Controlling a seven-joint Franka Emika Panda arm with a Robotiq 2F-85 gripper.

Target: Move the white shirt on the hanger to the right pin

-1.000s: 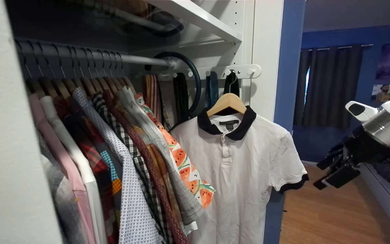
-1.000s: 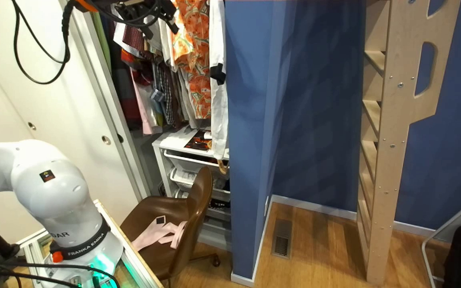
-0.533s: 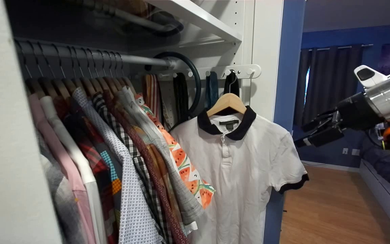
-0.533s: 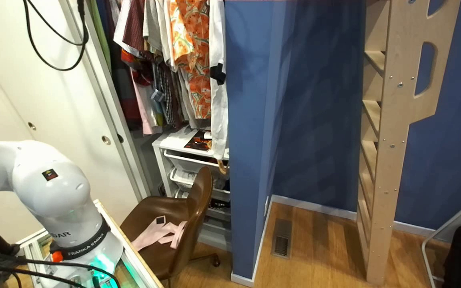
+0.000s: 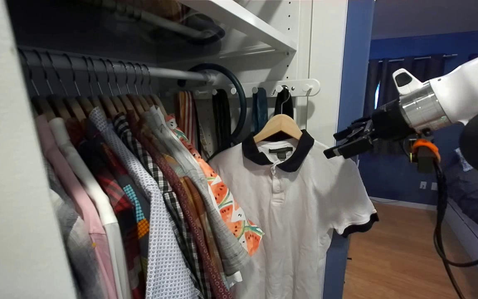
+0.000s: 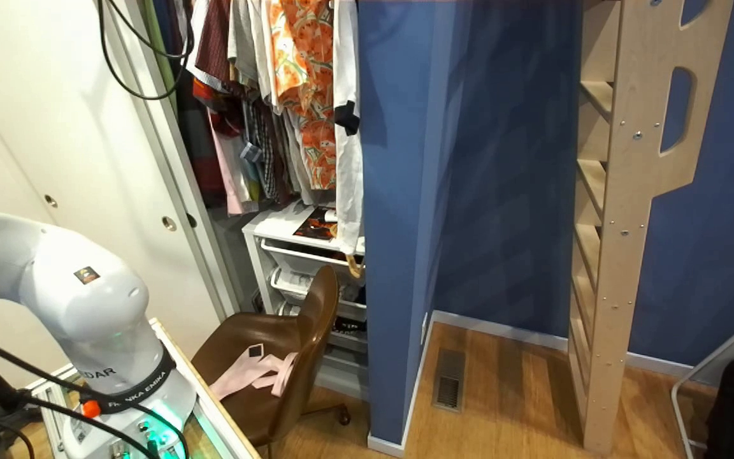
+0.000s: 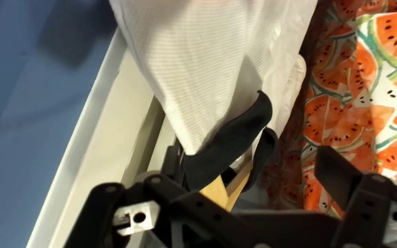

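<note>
A white short-sleeved polo shirt with black collar (image 5: 293, 216) hangs long axis vertical, collar up, front facing an exterior view. Its light wooden hanger (image 5: 281, 126) hangs from the next-to-last peg (image 5: 279, 88) of a white round-ended rail (image 5: 314, 87). The robot's black fingers (image 5: 349, 148), spread apart (the wrist view shows both), have come up and nearer the shirt's shoulder; the hanger looks unmoved. A blue wall (image 6: 392, 191) flanks the white closet (image 5: 326, 50), above a brown plank floor (image 6: 532, 408).
</note>
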